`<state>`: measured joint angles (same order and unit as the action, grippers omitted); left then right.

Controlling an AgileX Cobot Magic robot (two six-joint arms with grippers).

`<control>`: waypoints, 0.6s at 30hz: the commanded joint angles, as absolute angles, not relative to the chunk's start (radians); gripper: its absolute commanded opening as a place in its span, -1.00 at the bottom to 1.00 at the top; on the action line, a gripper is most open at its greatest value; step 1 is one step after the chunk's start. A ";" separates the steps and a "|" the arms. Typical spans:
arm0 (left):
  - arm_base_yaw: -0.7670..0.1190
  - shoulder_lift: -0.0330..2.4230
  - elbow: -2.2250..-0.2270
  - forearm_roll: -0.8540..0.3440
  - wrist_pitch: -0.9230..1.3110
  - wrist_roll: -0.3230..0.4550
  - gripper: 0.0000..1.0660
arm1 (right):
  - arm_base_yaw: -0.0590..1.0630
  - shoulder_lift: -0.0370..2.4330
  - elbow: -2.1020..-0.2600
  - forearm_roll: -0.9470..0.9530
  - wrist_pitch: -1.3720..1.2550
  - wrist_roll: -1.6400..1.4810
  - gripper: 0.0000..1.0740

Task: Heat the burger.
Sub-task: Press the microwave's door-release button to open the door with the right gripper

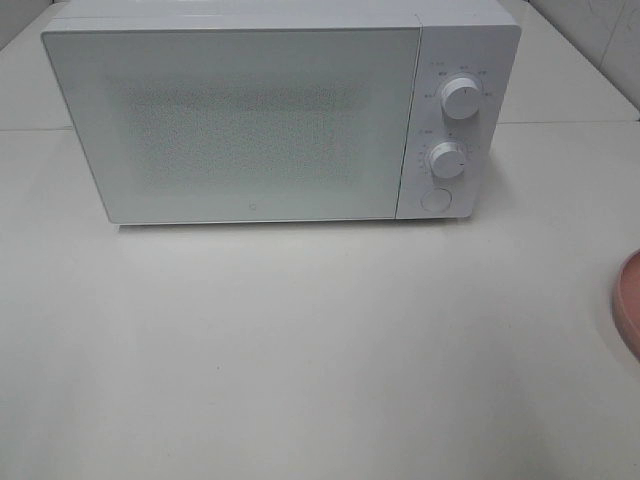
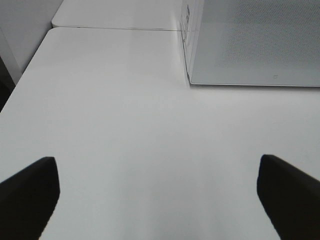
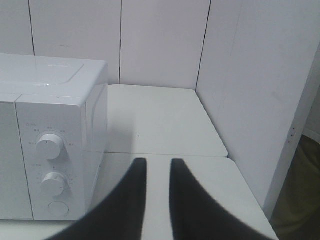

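Observation:
The burger is out of view in every frame. A white microwave (image 1: 240, 120) stands at the back of the table with its door shut; it also shows as the microwave (image 2: 255, 40) in the left wrist view and the microwave (image 3: 50, 150) in the right wrist view. Only the rim of a pink plate (image 1: 630, 300) shows, at the right edge. My left gripper (image 2: 160, 200) hangs wide open over bare table, left of the microwave. My right gripper (image 3: 159, 162) points past the microwave's right side, its fingers a narrow gap apart with nothing between them. Neither gripper appears in the exterior view.
Two knobs (image 1: 460, 98) and a round button (image 1: 435, 199) sit on the microwave's right panel. White wall panels (image 3: 240, 75) close off the back and right. The white table (image 1: 300, 340) stretches in front of the microwave.

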<state>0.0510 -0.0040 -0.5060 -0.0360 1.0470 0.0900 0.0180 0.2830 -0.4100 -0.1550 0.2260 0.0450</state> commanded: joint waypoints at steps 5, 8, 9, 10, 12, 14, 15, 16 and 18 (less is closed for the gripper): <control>0.047 -0.024 -0.505 -0.038 1.047 0.085 0.93 | 0.016 0.142 -0.546 -0.120 0.621 0.039 -1.00; 0.047 -0.024 -0.505 -0.038 1.047 0.085 0.93 | 0.016 0.059 -0.554 -0.087 0.771 0.040 -1.00; 0.047 -0.024 -0.505 -0.038 1.047 0.085 0.93 | 0.016 0.025 -0.554 -0.076 0.810 0.043 -1.00; 0.047 -0.024 -0.505 -0.038 1.047 0.085 0.93 | 0.016 0.025 -0.554 -0.076 0.810 0.043 -1.00; 0.047 -0.024 -0.505 -0.038 1.047 0.085 0.93 | 0.016 -0.036 -0.555 -0.067 0.899 0.052 -1.00; 0.047 -0.025 -0.505 -0.038 1.047 0.086 0.93 | 0.016 -0.033 -0.552 -0.064 0.928 0.050 -1.00; 0.047 -0.024 -0.505 -0.038 1.047 0.086 0.93 | 0.016 -0.035 -0.549 -0.066 0.921 0.045 -1.00; 0.047 -0.024 -0.505 -0.038 1.047 0.086 0.93 | 0.016 -0.035 -0.549 -0.066 0.921 0.045 -1.00; 0.047 -0.024 -0.505 -0.038 1.047 0.086 0.93 | 0.016 -0.034 -0.549 -0.063 0.841 0.043 -1.00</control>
<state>0.0510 -0.0040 -0.5060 -0.0360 1.0470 0.0900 0.0180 -0.0030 -0.5490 -0.0680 0.8980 0.0440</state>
